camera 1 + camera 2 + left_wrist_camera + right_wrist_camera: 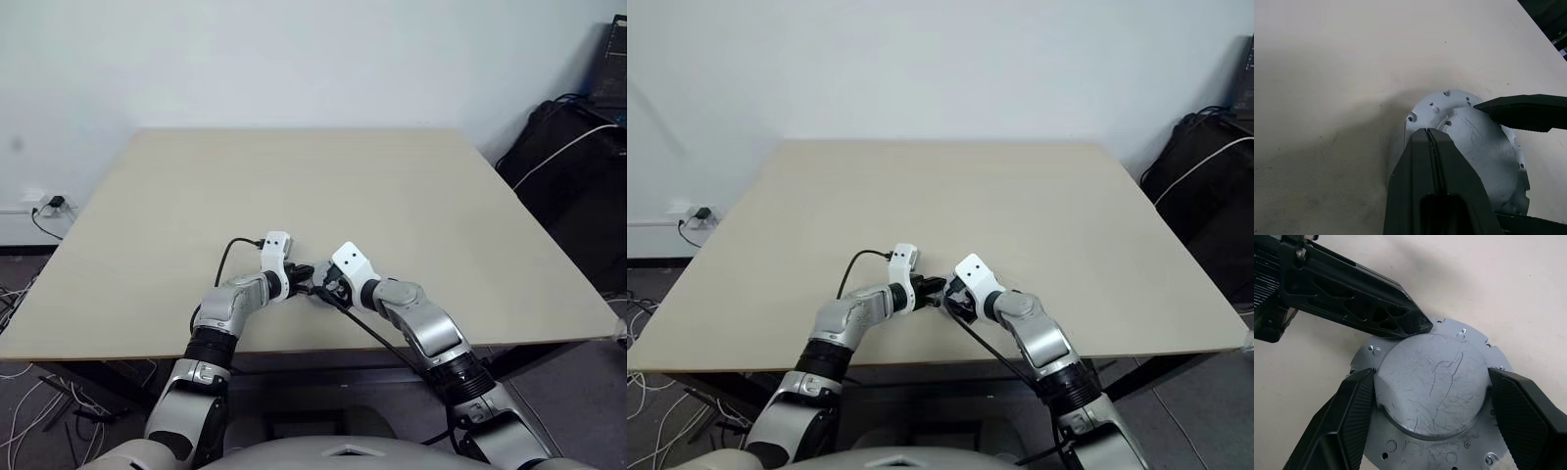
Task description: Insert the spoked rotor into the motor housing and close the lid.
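Right claw (1432,396) grips the lid (1432,382); closed left claw (1422,325) touches it.

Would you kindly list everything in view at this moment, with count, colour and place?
lid: one, silver-grey, scratched, on the table's near edge, between the right gripper's fingers
table: one, beige, ahead of the robot
wall socket: one, white, plug in it, on the wall at left
cables: several, white, on the floor at left
black equipment: dark, with cables, on the right
left gripper: one, black, shut, tip on the lid
right gripper: one, black, fingers astride the lid's raised centre
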Controlling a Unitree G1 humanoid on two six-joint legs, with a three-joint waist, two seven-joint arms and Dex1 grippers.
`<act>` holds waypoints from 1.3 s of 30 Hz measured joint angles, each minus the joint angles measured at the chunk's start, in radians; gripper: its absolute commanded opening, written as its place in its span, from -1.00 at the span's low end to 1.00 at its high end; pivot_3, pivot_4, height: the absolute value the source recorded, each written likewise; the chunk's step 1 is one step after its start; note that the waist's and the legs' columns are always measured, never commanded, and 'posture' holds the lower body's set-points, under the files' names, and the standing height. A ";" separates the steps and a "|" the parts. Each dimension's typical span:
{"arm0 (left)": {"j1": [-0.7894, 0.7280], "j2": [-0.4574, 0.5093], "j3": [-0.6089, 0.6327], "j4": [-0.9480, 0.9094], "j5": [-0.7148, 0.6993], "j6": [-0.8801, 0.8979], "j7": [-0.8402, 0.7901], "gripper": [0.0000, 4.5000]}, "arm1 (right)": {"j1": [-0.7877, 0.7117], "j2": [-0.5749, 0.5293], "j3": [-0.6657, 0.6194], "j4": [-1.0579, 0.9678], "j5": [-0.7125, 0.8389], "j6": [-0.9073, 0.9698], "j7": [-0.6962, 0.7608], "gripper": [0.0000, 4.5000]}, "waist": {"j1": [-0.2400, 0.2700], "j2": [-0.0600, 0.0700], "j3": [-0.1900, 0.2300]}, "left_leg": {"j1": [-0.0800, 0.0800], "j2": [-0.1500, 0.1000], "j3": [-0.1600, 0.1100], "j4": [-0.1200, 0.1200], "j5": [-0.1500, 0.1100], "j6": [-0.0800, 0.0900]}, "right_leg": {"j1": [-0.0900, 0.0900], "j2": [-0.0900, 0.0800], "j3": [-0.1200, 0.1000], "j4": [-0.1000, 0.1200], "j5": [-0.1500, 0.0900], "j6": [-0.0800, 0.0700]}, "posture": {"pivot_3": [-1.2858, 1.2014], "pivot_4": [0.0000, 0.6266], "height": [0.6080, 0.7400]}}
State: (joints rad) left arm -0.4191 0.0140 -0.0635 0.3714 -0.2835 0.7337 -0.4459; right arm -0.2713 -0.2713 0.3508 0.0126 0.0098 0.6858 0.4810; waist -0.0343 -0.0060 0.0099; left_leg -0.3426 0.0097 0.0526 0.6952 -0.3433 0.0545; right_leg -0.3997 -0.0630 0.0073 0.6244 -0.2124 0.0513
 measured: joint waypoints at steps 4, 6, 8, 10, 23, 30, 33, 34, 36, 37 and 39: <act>-0.003 0.007 -0.011 -0.012 0.002 0.019 -0.003 -1.00 | 0.000 0.000 0.000 0.000 0.000 0.000 0.000 0.47 | 0.000 0.000 0.000 | 0.000 0.000 0.000 0.000 0.000 0.000 | 0.000 0.000 0.000 0.000 0.000 0.000 | 0.03 -1.00 1.00; -0.002 0.011 -0.015 -0.019 0.002 0.026 -0.007 -1.00 | 0.002 0.000 -0.001 -0.004 0.000 0.000 0.001 0.47 | 0.000 0.000 0.000 | 0.000 0.000 0.000 0.000 0.000 0.000 | 0.000 0.000 0.000 0.000 0.000 0.000 | 0.03 -1.00 1.00; -0.001 0.013 -0.018 -0.023 0.002 0.030 -0.012 -1.00 | 0.004 -0.001 -0.003 -0.010 0.001 0.001 0.002 0.47 | 0.000 0.000 0.000 | 0.000 0.000 0.000 0.000 0.000 0.000 | 0.000 0.000 0.000 0.000 0.000 0.000 | 0.03 -1.00 1.00; -0.001 0.015 -0.022 -0.028 0.001 0.037 -0.014 -1.00 | 0.011 -0.002 -0.006 -0.019 0.001 0.007 0.002 0.63 | 0.002 0.000 0.000 | 0.000 0.000 0.000 0.000 0.000 0.000 | 0.000 0.000 0.000 0.000 0.000 0.000 | 0.03 -1.00 1.00; 0.001 0.011 -0.037 -0.030 -0.002 0.038 -0.031 -1.00 | 0.167 -0.092 -0.088 -0.237 0.032 0.099 -0.001 0.99 | 0.020 0.000 0.000 | -0.002 -0.001 -0.001 -0.001 -0.001 0.001 | 0.000 -0.002 -0.001 -0.003 -0.001 0.000 | 0.03 -1.00 1.00; 0.004 0.016 -0.042 -0.040 -0.002 0.032 -0.038 -1.00 | 0.298 -0.093 -0.208 -0.297 0.144 0.123 0.033 0.99 | 0.022 0.000 0.002 | -0.008 -0.001 -0.002 -0.001 -0.001 0.001 | -0.006 -0.002 -0.003 -0.004 -0.001 0.001 | 0.03 -1.00 1.00; 0.005 0.015 -0.047 -0.040 -0.002 0.026 -0.040 -1.00 | 0.294 -0.004 -0.314 -0.300 0.238 0.123 0.019 0.99 | 0.023 0.000 0.002 | -0.009 -0.001 -0.003 -0.001 0.000 0.001 | -0.006 -0.001 -0.003 -0.004 -0.001 0.001 | 0.03 -1.00 1.00; 0.005 0.015 -0.048 -0.040 -0.002 0.025 -0.042 -1.00 | 0.290 0.021 -0.344 -0.299 0.263 0.125 0.007 0.99 | 0.024 0.000 0.002 | -0.009 -0.001 -0.003 -0.001 0.000 0.001 | -0.007 -0.001 -0.003 -0.004 -0.001 0.001 | 0.03 -1.00 1.00; 0.005 0.016 -0.048 -0.040 -0.002 0.024 -0.047 -1.00 | 0.280 0.077 -0.409 -0.285 0.310 0.132 -0.023 0.99 | 0.024 0.001 0.002 | -0.011 -0.001 -0.003 -0.001 0.000 0.001 | -0.009 -0.001 -0.003 -0.004 0.000 0.001 | 0.03 -1.00 1.00; 0.005 0.016 -0.048 -0.040 -0.002 0.024 -0.049 -1.00 | 0.273 0.096 -0.434 -0.274 0.326 0.134 -0.040 0.99 | 0.024 0.001 0.002 | -0.012 -0.001 -0.003 -0.001 0.000 0.001 | -0.010 -0.001 -0.003 -0.004 0.000 0.001 | 0.03 -1.00 1.00; 0.005 0.017 -0.048 -0.040 -0.002 0.024 -0.054 -1.00 | 0.251 0.141 -0.487 -0.240 0.358 0.148 -0.084 0.99 | 0.024 0.001 0.002 | -0.013 -0.002 -0.003 -0.001 0.000 0.000 | -0.010 -0.001 -0.003 -0.004 0.000 0.001 | 0.03 -1.00 1.00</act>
State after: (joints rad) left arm -0.4140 0.0313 -0.1117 0.3314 -0.2857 0.7572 -0.4995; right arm -0.0202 -0.1300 -0.1365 -0.2271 0.3678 0.8337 0.3967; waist -0.0102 -0.0049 0.0122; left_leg -0.3554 0.0080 0.0498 0.6938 -0.3432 0.0545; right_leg -0.4100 -0.0643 0.0041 0.6204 -0.2127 0.0522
